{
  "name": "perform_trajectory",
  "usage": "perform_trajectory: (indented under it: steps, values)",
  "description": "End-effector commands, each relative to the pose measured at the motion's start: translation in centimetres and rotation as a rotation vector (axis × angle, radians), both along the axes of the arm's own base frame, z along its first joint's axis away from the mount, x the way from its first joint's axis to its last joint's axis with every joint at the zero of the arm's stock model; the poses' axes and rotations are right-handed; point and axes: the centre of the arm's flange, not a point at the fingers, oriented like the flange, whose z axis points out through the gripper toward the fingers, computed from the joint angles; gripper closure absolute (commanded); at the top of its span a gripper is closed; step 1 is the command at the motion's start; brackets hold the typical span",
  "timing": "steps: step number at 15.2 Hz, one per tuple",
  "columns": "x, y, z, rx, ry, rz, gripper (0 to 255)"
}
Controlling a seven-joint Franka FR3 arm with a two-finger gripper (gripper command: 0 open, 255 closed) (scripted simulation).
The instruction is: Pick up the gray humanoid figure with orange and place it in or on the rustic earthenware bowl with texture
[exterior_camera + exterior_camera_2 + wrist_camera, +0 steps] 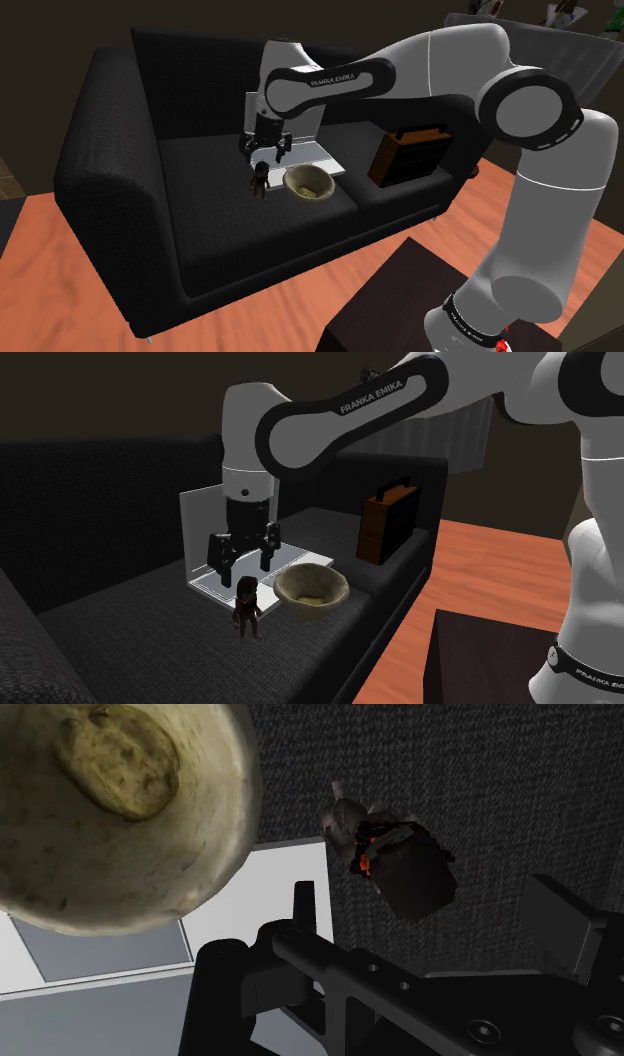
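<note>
Now poised over the figure, fingers apart, nothing held.
The hand (245,564) hangs above the small dark humanoid figure (248,607), which stands upright mid-seat on the black sofa (220,230), just beside the rough tan bowl (318,608). A good grasp likely means dropping straight down, straddling the torso and closing gently so it does not topple. Towards the backrest sit a white open laptop (205,532) and a brown case (385,527); the floor (60,270) is reddish wood.

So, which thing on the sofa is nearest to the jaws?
The small dark figure, standing just below the open jaws; the bowl sits beside it, the white laptop behind, the brown case farther off.
</note>
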Motion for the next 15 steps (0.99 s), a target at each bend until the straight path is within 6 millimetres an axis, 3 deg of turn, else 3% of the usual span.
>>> perform_trajectory:
  steps: [1, 4, 11, 12, 15]
  values:
    - [0.2, 0.1, -1.0, 0.000, 0.000, 0.000, 0]
    - [0.3, 0.2, -2.4, 0.000, 0.000, 0.000, 0]
    - [0.3, 0.2, -2.4, 0.000, 0.000, 0.000, 0]
    - [0.3, 0.2, -2.4, 0.000, 0.000, 0.000, 255]
    - [0.3, 0.2, -2.4, 0.000, 0.000, 0.000, 255]
